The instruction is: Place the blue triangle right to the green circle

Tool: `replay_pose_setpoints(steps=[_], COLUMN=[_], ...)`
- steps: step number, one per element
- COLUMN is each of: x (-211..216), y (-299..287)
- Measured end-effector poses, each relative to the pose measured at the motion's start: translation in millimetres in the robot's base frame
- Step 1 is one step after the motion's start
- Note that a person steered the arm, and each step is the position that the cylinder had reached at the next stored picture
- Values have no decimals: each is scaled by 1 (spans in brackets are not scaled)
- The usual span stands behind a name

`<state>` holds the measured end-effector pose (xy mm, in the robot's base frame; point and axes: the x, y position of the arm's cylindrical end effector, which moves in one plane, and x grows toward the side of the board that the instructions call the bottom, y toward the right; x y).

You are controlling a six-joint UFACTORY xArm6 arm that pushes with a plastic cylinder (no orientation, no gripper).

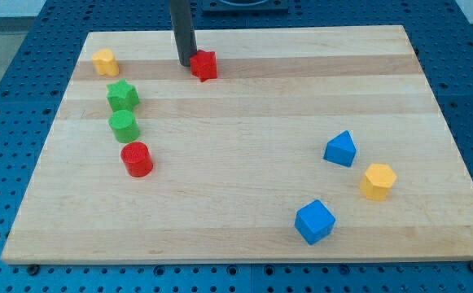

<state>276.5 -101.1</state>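
Blue triangle (340,150) is sitting well apart from my tip (185,63), which, gripperless, is touching nothing and needing to approach first.

My tip (185,63) rests near the counter's (244,89) top edge, just left of the red star (204,65). Toward the view's left, a column runs downward: yellow block (105,62), green star (123,96), green circle (124,126), red cylinder (137,159). Far right sit the blue triangle (340,150), the yellow hexagon (378,181) below-right of it, and the blue cube (314,221) lowest.
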Motion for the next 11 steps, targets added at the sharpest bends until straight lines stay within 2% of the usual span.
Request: replay_pose_setpoints(steps=[1, 2, 3, 4, 5, 6, 7, 8, 9, 10, 11], x=[60, 135, 225, 247, 225, 201, 138, 146, 193, 213, 149], y=[-7, 16, 88, 188, 247, 262, 254, 242, 236, 213, 163])
